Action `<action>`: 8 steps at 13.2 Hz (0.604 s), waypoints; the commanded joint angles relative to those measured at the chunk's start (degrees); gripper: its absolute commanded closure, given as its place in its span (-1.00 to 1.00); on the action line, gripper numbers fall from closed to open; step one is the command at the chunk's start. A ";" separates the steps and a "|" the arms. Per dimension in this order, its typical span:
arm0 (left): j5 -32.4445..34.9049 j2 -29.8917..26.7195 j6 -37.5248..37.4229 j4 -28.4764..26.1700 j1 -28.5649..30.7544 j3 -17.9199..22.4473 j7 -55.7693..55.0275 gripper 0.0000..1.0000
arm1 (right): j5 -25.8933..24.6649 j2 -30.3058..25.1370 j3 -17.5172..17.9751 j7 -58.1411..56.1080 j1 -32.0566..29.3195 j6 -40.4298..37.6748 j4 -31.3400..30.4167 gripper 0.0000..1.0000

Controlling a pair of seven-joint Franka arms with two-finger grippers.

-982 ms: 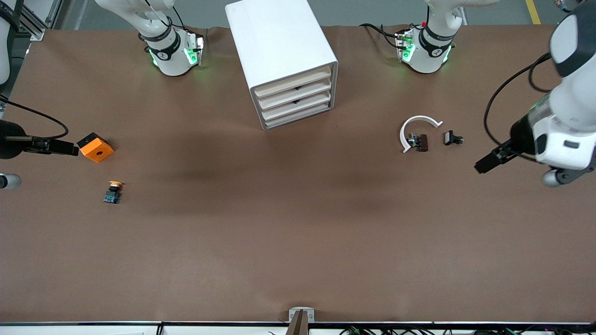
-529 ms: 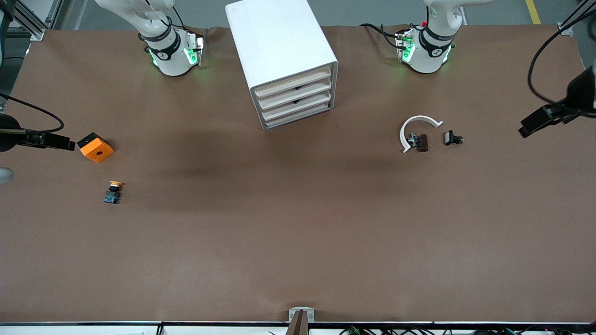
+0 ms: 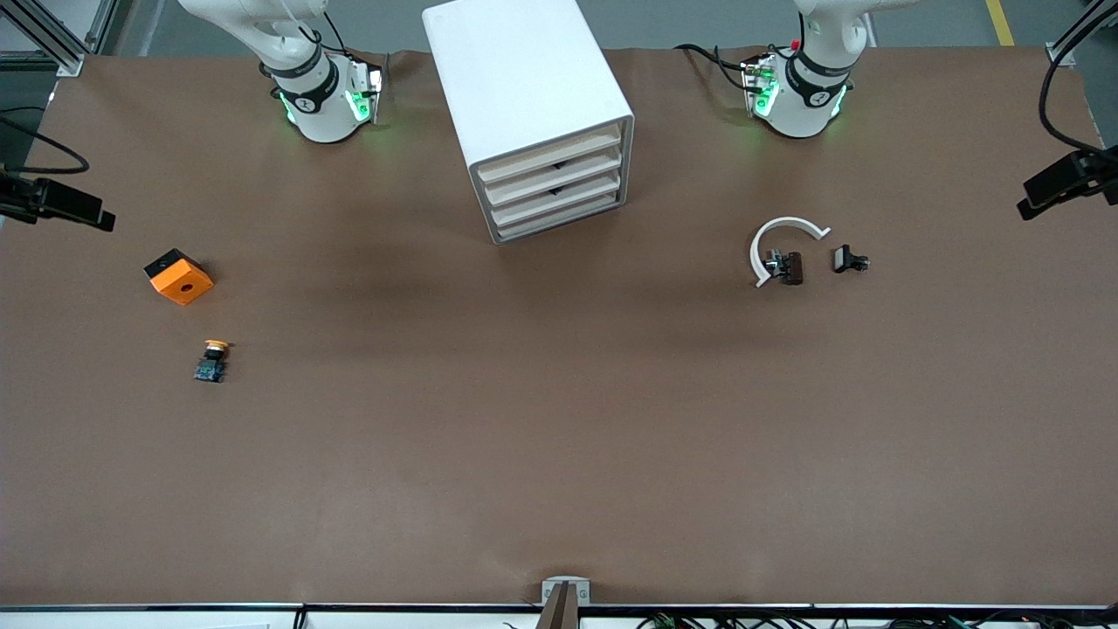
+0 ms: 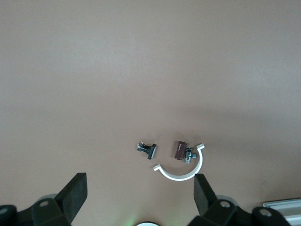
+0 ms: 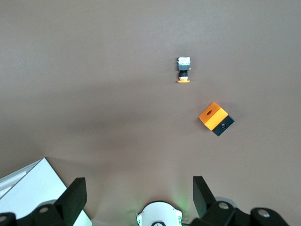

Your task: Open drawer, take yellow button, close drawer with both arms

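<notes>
The white cabinet (image 3: 524,83) stands between the two arm bases with all of its drawers (image 3: 552,179) pushed in. The tiny button (image 3: 212,359), with an orange cap and a blue base, lies on the table toward the right arm's end; it also shows in the right wrist view as the button (image 5: 183,69). My right gripper (image 3: 83,210) hangs open and empty over that end's edge, well away from the button; its fingers (image 5: 75,195) stand wide apart. My left gripper (image 3: 1048,194) hangs open and empty over the left arm's end, its fingers (image 4: 204,193) equally wide.
An orange cube (image 3: 179,277) with a hole sits a little farther from the front camera than the button. A white arc (image 3: 782,236) and two small black clip pieces (image 3: 790,266) lie toward the left arm's end. The cabinet's corner (image 5: 28,188) shows in the right wrist view.
Both arms have drawn back and outward to the table's ends. The right gripper has left the orange cube's side. The left arm's white body has gone out of the front view.
</notes>
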 commanded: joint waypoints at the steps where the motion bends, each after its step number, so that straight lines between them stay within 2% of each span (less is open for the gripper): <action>1: -2.06 -2.33 -0.42 -2.74 3.24 -0.55 6.14 -1.00 | 0.36 -4.24 0.31 0.75 -0.24 3.35 -6.83 -1.00; 4: -2.51 -4.70 -0.06 -5.91 0.01 2.43 8.10 -1.00 | 0.36 -10.73 0.22 0.93 -0.51 8.71 -15.52 -1.00; 8: -2.07 -6.28 -0.15 -7.67 -6.06 3.32 0.03 -1.00 | 0.36 -13.03 0.14 0.93 -0.50 9.87 -17.04 -1.00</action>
